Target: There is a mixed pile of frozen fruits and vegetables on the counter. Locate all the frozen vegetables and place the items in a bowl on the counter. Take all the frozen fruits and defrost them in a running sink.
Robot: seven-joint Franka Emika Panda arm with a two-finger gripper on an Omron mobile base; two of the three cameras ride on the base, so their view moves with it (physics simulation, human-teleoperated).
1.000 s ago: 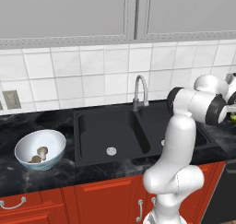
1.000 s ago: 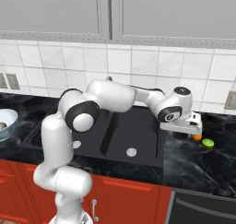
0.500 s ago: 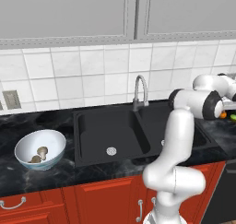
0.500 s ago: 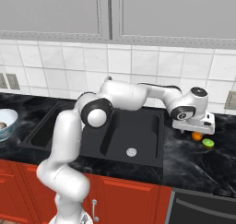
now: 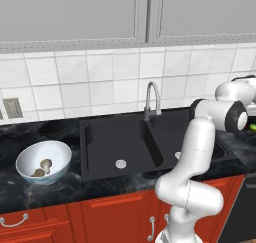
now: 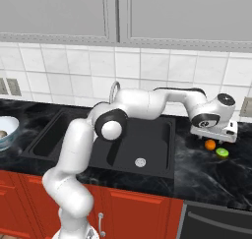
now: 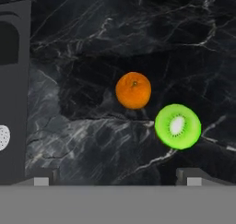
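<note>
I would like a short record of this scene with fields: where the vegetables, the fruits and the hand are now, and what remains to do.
vegetables: two tan mushroom pieces inside the bowl, left of the sink
fruits: orange ball and green kiwi half on the counter, right of the sink, slightly apart
hand: open, above the fruits, holding nothing
faucet: no water visible
remaining: both fruits not yet in the sink

Arm stretched far right, end effector (image 6: 215,136) pointing down (jaws spread wide), nothing held.
</note>
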